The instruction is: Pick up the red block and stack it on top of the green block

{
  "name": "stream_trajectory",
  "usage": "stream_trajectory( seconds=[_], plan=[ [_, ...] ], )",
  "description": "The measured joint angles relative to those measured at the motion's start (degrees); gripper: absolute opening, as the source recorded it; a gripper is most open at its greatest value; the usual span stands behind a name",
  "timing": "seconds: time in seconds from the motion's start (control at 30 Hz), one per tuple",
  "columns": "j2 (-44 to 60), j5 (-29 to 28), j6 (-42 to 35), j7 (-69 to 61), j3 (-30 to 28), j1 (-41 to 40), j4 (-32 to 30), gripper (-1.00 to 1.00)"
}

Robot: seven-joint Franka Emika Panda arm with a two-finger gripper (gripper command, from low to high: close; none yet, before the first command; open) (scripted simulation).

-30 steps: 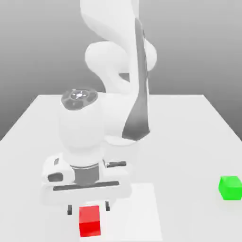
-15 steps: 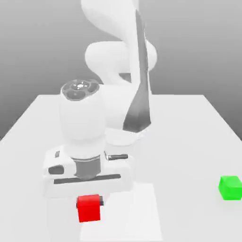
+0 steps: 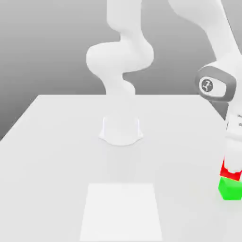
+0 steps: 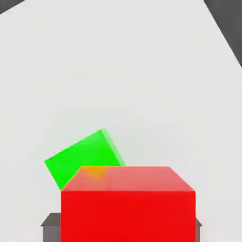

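Pinching the red block (image 3: 229,171), the gripper (image 3: 230,174) sits low at the exterior view's right, its fingers clamped on the cube's sides, and the cube rides close to the green block (image 3: 230,188), not yet lined up over it. From the exterior view, red shows as a sliver under the white hand, its lower edge right at the green cube's top; whether the two touch I cannot tell from here. The green block rests on the white table (image 3: 56,156), near the table's edge on the exterior view's right. Over to the hand view: the red block (image 4: 127,203) looms large between the dark fingertips (image 4: 51,226), one at each side of it, and the green block (image 4: 82,158) peeks out from behind it, turned at an angle to the red cube's faces, something the exterior view does not reveal. That exterior view gives what the hand camera cannot: the white arm arcing from its round base (image 3: 121,132) at the table's middle, and a paler square patch (image 3: 120,210) on the tabletop, well apart from both cubes.
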Motion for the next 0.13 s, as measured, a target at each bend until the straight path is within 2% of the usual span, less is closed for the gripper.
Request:
stream_trajectory(
  seconds=[0.03,0.13],
  plan=[
    [1.6,-1.0,1.4,0.7,-0.6,0.6,0.1,1.00],
    [1.6,-1.0,1.4,0.7,-0.6,0.6,0.1,1.00]
  ],
)
